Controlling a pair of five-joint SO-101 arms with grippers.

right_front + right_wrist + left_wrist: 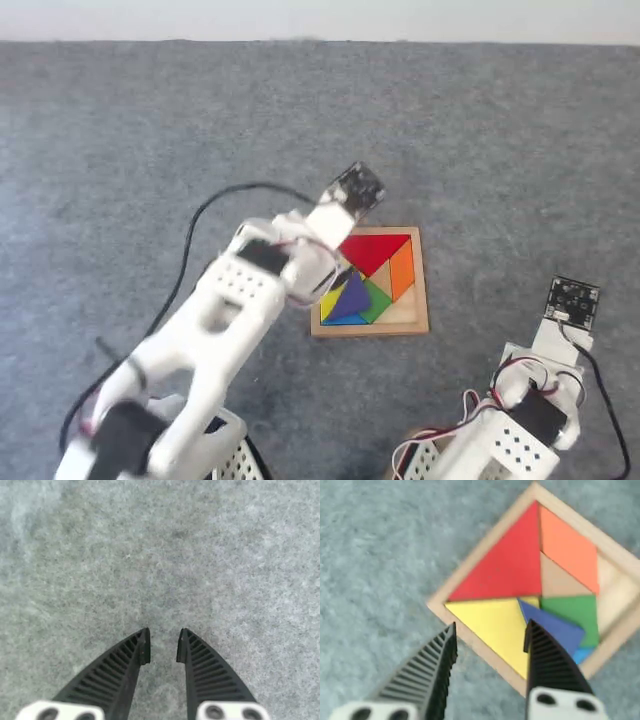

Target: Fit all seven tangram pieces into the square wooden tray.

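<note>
The square wooden tray [390, 328] lies mid-table. In the left wrist view the tray [482, 552] holds a red triangle [510, 565], an orange parallelogram [570, 545], a yellow triangle [497, 625], a green piece [575, 612] and a tan triangle [557, 580]. A dark blue triangle [552, 627] lies askew over the green and yellow pieces, with a light blue piece [580, 655] peeking out beneath. My left gripper [490, 632] hangs open above the tray's corner by the yellow triangle, holding nothing. My right gripper [163, 645] is open a little over bare carpet.
Grey carpet covers the whole table. The left arm [230, 300] stretches from the near-left corner over the tray's left side. The right arm [540, 400] sits folded at the near right, apart from the tray. A strip of bare tray floor [615, 590] shows beside the orange piece.
</note>
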